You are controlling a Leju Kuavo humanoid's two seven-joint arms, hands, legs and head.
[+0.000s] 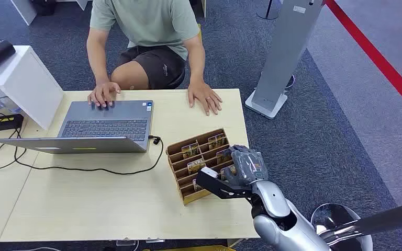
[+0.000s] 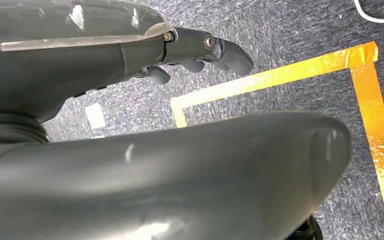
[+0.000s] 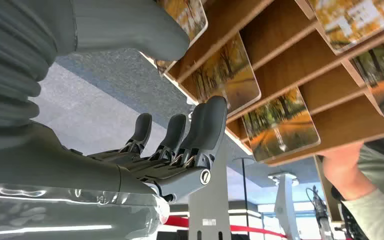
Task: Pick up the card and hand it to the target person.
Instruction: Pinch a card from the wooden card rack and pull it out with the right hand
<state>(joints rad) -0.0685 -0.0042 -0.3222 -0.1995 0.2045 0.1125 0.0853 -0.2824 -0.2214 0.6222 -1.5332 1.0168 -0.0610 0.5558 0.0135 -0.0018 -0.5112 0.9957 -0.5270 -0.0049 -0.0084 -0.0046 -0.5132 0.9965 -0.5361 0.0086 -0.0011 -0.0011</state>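
While spread, right hand (image 1: 243, 166) fingers (image 3: 207, 125) (holding nothing) touch rack (image 1: 180, 149).

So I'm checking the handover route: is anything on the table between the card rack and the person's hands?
Nothing visible blocks it. The card rack sits near the table's right edge, with bare tabletop between it and the person's nearer hand. The laptop lies off to the left. The right robot hand is already at the rack.

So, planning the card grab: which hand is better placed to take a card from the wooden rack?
The right hand: it is already at the wooden rack, fingers beside a card. The left hand hangs over the carpet.
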